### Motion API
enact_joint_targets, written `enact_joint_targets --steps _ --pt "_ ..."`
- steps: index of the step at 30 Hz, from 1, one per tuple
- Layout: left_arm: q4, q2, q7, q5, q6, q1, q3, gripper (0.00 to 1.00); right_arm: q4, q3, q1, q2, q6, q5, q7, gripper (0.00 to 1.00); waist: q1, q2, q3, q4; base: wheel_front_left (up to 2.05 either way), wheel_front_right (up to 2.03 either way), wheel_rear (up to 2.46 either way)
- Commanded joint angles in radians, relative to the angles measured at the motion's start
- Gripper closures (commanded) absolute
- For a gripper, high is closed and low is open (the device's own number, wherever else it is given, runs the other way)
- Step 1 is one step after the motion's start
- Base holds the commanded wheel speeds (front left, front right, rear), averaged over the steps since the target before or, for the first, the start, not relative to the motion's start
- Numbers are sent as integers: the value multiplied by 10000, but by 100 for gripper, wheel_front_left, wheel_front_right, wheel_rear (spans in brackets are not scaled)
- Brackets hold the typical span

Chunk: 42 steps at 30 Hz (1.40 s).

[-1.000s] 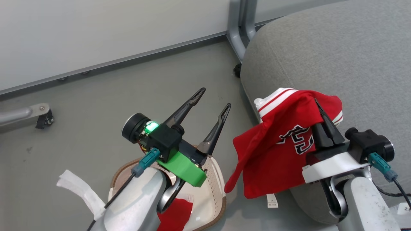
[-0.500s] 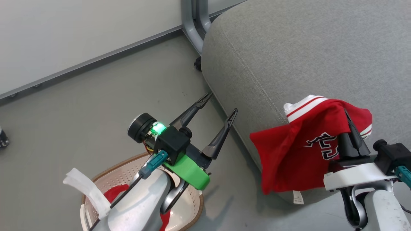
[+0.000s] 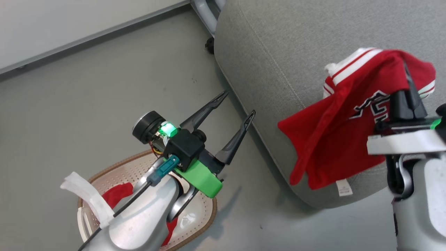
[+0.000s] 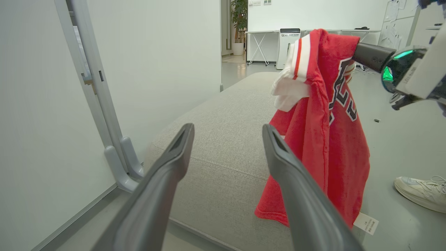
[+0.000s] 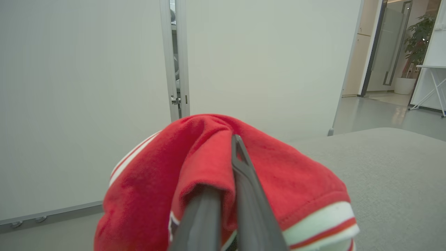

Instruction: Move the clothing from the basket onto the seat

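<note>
From the head camera, the right gripper (image 3: 406,69) has its two fingers pressed together on a fold of the red jersey (image 3: 348,132). The jersey hangs from those tips, its long axis running down and toward the robot's left. The seat (image 3: 296,45) lies under and ahead of this gripper, and the jersey's lower hem with its white tag trails over the seat's rounded front edge. The right arm is plainly the nearer to the seat. The left gripper (image 3: 239,103) is spread wide with nothing in it. Behind and below it sits the basket (image 3: 104,171), holding a second garment (image 3: 116,195) (partly hidden by the left forearm).

From the left wrist, the parted fingers look toward the seat's corner. The jersey dangles to their right, above the cushion, and a person's shoe (image 4: 418,190) rests on the floor beyond.

From the right wrist, the closed fingers pinch a bunched ridge of the jersey, with the seat beyond and to the right.

Counted: two garments, one basket, one seat. I judge the coming move to be forward and down over the cushion before letting go.
</note>
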Motion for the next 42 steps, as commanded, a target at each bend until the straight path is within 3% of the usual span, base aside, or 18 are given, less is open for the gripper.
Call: enact_joint_targets --steps 1,8,23,33,42 --pt "-73 150 53 82 5 -223 25 0 -88 -116 -479 -18 -10 -67 -29 100 0 91 570 183 0 0 0" --pt "-388 516 197 204 5 -716 -20 0 243 -769 -2996 -99 -10 -651 -29 100 0 91 1813 517 0 0 0" --pt "-894 1016 301 332 4 -1725 -168 0 2136 -2208 -7704 -1602 -10 -1298 -28 100 0 91 3942 1028 0 0 0" --pt "-1042 1242 309 371 25 -1864 -232 0 4594 -2878 -7785 -1728 -10 -2190 -29 100 0 91 4640 1271 0 0 0" --pt "-1034 1385 247 314 65 -1906 -250 0 5881 -3603 -7191 -1509 -10 -2481 -28 100 0 91 4834 1357 0 0 0"
